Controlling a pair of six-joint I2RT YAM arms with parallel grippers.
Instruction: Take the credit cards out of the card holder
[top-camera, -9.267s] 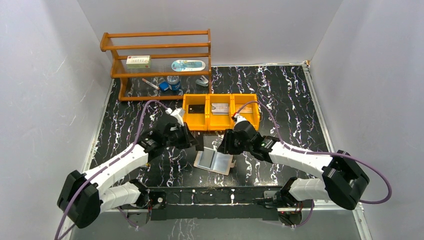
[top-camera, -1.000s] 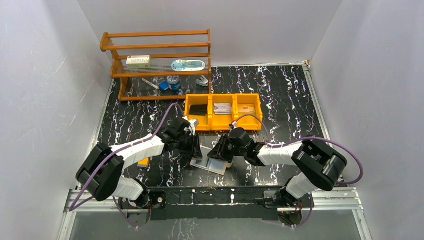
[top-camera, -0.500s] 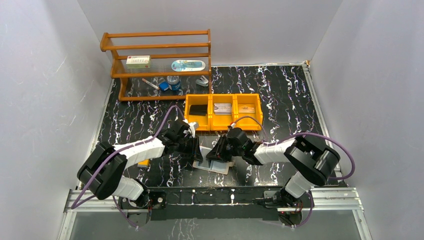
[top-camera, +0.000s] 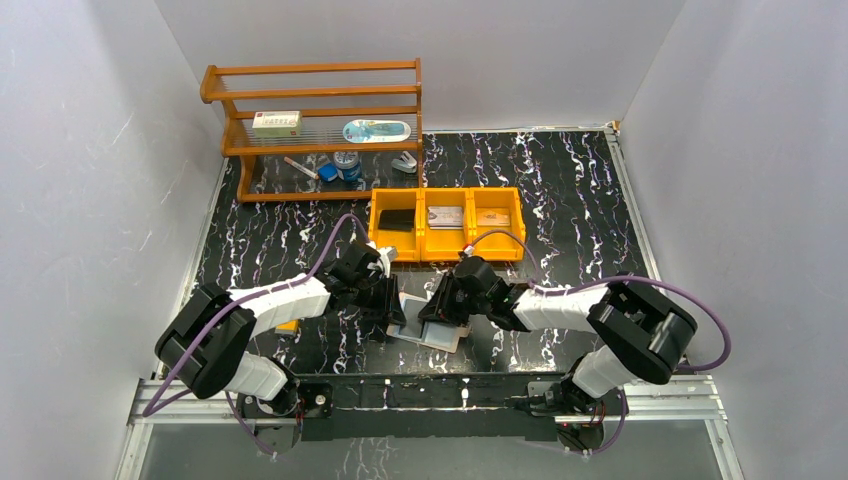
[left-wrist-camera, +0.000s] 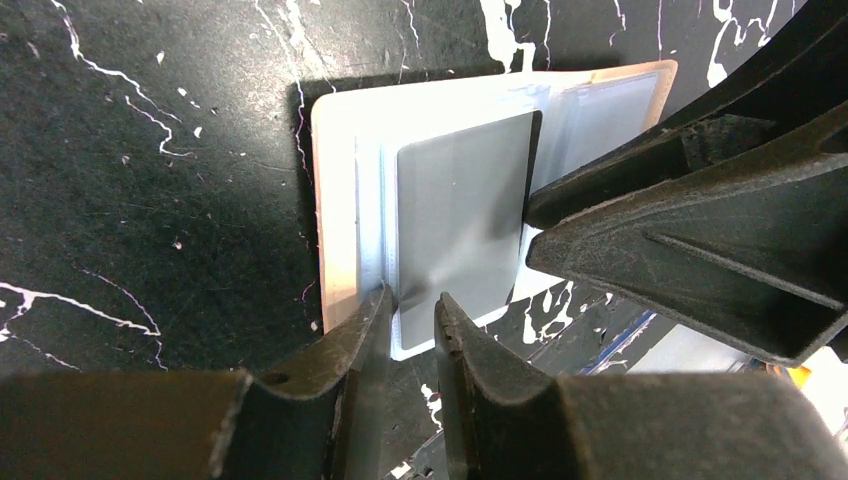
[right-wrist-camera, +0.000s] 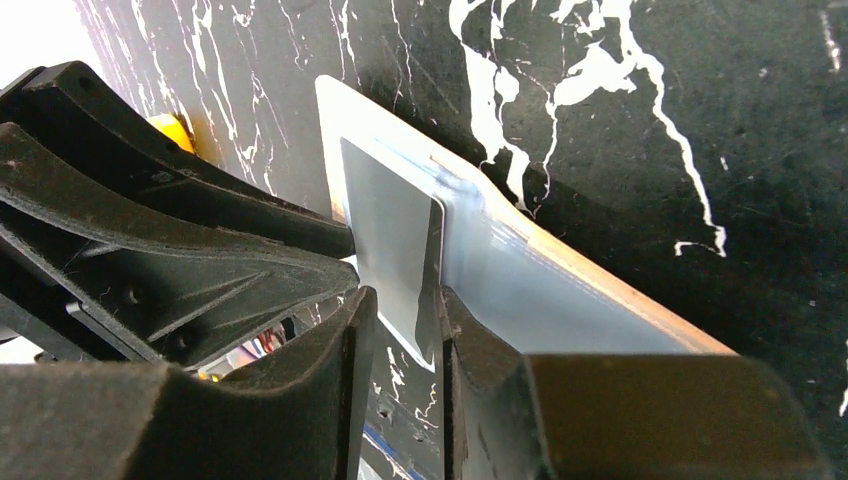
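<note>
Card holder (top-camera: 436, 333) open — grey card (left-wrist-camera: 460, 215) showing.

A black desk (top-camera: 570, 200) veined with white fills the floor of a white-walled enclosure (top-camera: 100, 150). At its far left stands a wooden rack (top-camera: 312, 92) with slatted shelves. A small white box (top-camera: 277, 122) and an oval blue-and-white packet (top-camera: 376, 131) lie on its middle shelf. Below them sit a pen (top-camera: 300, 167), a blue-lidded tin (top-camera: 346, 163) and a pale clip-like object (top-camera: 404, 163). Just in front of the rack sits an orange three-compartment tray (top-camera: 421, 225). A metal rail (top-camera: 420, 405) runs along the near edge.
</note>
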